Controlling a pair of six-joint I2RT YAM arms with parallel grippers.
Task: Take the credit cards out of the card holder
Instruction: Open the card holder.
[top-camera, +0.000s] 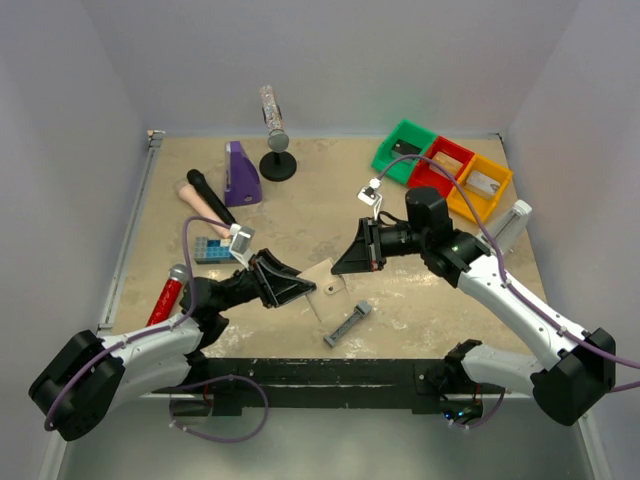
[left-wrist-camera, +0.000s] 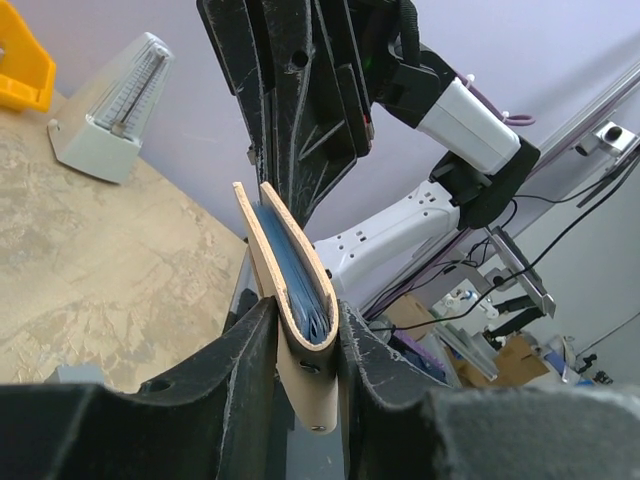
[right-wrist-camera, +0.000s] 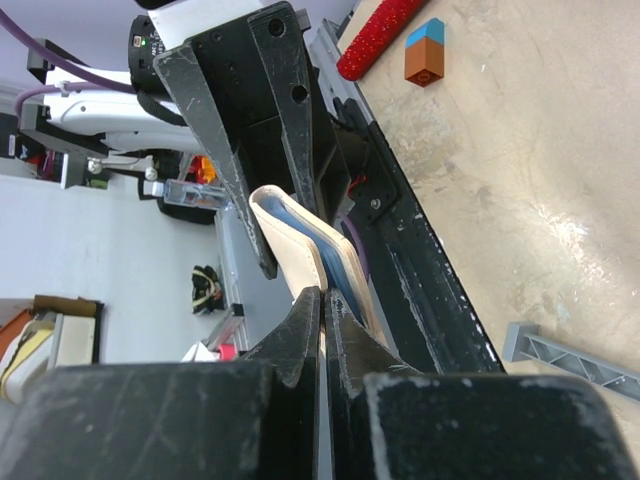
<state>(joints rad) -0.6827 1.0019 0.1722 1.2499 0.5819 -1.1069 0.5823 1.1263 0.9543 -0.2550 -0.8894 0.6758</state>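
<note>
The tan-edged card holder (left-wrist-camera: 290, 280), blue inside, is folded nearly shut, held aloft.

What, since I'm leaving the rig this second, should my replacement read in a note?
Left gripper: shut on the folded end of the tan bifold card holder with blue-grey lining.
Right gripper: shut on one thin tan flap at the opposite edge.
Holder: held between both arms, seemingly clear of the beige table, flaps only slightly parted.
Done: holder gripped from both sides. No credit cards show outside it, and none can be made out in the fold.
Left: spread the flaps, draw out each card, set them down.
</note>
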